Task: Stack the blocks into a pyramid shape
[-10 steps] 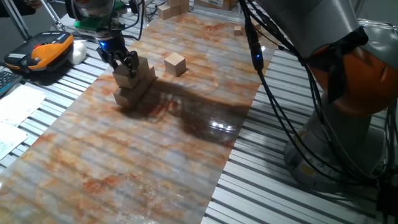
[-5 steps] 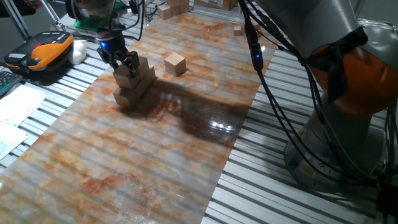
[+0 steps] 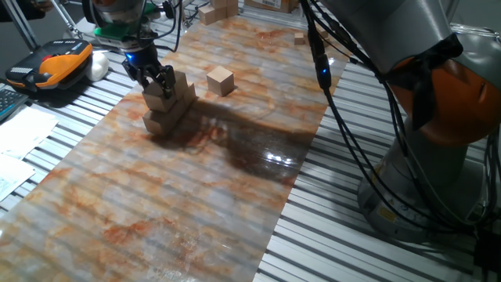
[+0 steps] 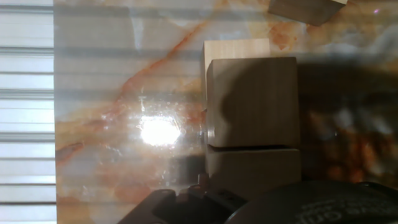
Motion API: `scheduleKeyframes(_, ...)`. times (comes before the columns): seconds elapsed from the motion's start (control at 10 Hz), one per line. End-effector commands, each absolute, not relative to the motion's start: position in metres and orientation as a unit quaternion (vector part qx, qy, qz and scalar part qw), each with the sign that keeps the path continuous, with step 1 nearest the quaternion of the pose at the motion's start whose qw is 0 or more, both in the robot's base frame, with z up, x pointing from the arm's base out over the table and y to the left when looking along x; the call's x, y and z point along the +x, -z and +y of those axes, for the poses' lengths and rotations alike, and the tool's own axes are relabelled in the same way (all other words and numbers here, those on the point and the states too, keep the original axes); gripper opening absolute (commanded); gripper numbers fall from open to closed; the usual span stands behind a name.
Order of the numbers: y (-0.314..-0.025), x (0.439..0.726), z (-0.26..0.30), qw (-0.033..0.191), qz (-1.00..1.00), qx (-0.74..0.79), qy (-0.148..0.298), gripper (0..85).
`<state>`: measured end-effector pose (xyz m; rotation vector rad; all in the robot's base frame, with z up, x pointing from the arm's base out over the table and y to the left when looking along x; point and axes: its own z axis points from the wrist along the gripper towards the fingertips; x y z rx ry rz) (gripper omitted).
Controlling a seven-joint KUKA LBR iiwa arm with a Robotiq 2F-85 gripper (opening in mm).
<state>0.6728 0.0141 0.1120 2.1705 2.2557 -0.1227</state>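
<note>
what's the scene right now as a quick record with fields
gripper: at the top of the stack, a block between its fingers
stack: tan blocks in stepped layers on the marble-look mat
loose block: alone on the mat, right of the stack, apart from it
far edge: more wooden pieces
beside mat: orange and black device, papers

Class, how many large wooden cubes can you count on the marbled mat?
At least 7 visible, counting those at the far edge. A loose cube lies alone, right of the stack. In the stack: front base cube, rear base cube, front upper cube at the tool, rear upper cube. More may be hidden.
</note>
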Motion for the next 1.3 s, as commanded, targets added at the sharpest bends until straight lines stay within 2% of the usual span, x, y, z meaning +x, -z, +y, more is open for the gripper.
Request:
scheduleKeyframes(0.0, -0.112, 0.6727, 0.0144, 0.005, 0.72, 0.693, 0.04, 0.0)
scheduleKeyframes(0.4, -0.1114, 0.6728, 0.0147, 0.004, 0.718, 0.695, 0.038, 0.0)
scheduleKeyframes(0.6, -0.1113, 0.6728, 0.0147, 0.004, 0.715, 0.698, 0.042, 34.0)
scheduleKeyframes(0.8, -0.1117, 0.6727, 0.0148, 0.003, 0.713, 0.7, 0.042, 34.0)
scheduleKeyframes(0.9, -0.1117, 0.6728, 0.0148, 0.002, 0.71, 0.703, 0.043, 51.0)
scheduleKeyframes(1.1, -0.1115, 0.673, 0.0149, 0.001, 0.708, 0.705, 0.043, 51.0)
scheduleKeyframes(1.2, -0.1115, 0.6729, 0.0149, 0.001, 0.706, 0.707, 0.045, 68.0)
